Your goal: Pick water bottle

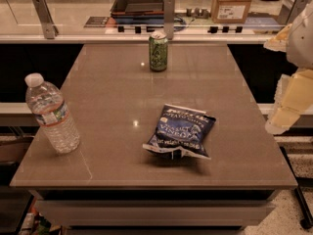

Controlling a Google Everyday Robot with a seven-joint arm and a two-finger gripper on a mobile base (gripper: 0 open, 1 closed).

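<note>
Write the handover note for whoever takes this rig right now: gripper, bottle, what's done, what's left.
Gripper: at the right edge of the view, beside the table's right side, nowhere near the bottle.
Water bottle: upright near the table's front-left edge, untouched.
Also on the table: green can at back centre, blue chip bag lying front of centre, roughly between gripper and bottle.
Done: no grasp yet.
Left: bring the gripper across to the left side, probably clearing the bag, close on the bottle and lift it.
</note>
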